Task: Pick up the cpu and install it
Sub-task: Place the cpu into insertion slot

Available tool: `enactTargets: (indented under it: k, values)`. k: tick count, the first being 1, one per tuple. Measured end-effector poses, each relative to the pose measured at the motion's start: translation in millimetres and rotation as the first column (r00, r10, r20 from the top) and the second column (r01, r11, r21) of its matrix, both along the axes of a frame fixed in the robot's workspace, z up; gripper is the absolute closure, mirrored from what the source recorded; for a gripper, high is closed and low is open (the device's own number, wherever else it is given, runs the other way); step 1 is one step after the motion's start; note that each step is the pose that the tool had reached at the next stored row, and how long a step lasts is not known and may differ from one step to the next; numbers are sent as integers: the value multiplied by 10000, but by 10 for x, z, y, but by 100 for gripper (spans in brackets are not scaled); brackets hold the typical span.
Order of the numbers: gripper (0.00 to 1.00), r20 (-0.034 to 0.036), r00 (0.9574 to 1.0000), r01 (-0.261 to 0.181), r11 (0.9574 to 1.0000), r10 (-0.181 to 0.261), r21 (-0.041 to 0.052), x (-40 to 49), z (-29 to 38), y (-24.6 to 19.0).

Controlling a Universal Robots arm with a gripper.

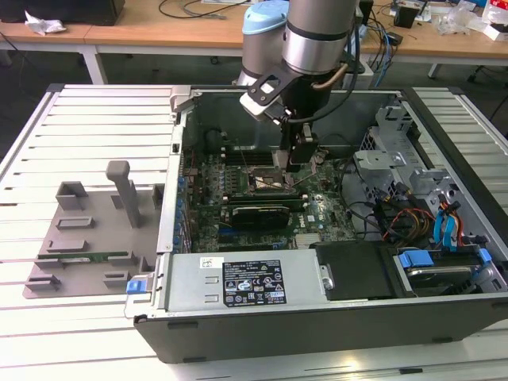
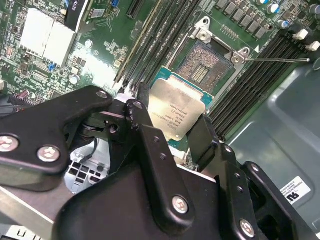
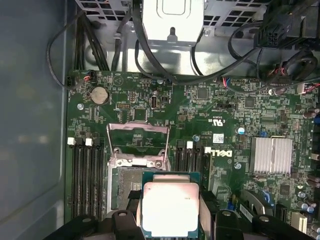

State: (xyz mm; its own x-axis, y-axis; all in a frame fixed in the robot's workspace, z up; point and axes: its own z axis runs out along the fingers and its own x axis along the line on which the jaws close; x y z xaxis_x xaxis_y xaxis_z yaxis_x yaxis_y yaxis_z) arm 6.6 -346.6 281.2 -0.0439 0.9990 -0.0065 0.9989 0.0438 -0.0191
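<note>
Stage: pick-up is judged done; installation is judged not done.
Task item: cpu (image 2: 175, 112), one, pale metal top on a green edge, held clear of the board in both wrist views (image 3: 170, 210).
Location of cpu: inside the computer case (image 1: 317, 317), just beside and partly over the socket (image 2: 205, 67); whether any edge touches it cannot be told.
Gripper (image 2: 172, 117): one, lowered into the case over the motherboard (image 3: 225, 110) in the exterior view (image 1: 298, 155).
Fingers (image 2: 150, 145): two, black, pinched on opposite edges of the cpu.
Socket state: one, open, contact field exposed and unoccupied; its metal load frame (image 3: 137, 137) is raised and its thin lever (image 2: 275, 60) is swung out.
Done, as shown: cpu lifted and carried to the socket; socket opened.
Left, as judged: cpu is to be aligned and seated in the socket; frame and lever are not closed.
Memory slots: two banks, one on each side of the socket (image 3: 87, 177); the slot count is not certain.
Heatsink (image 3: 271, 155): one, silver, finned, well apart from the socket.
Coin cell (image 3: 99, 93): one, on the board.
Grey holder tray (image 1: 87, 238): one, on the slatted white surface (image 1: 79, 119), at the exterior view's left of the case.
</note>
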Motion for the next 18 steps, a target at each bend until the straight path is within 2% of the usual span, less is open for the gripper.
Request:
enactTargets:
  k: [18]
  values:
    - [45, 0, 10000, 0, 10000, 0, 1, -6, -170, 0]
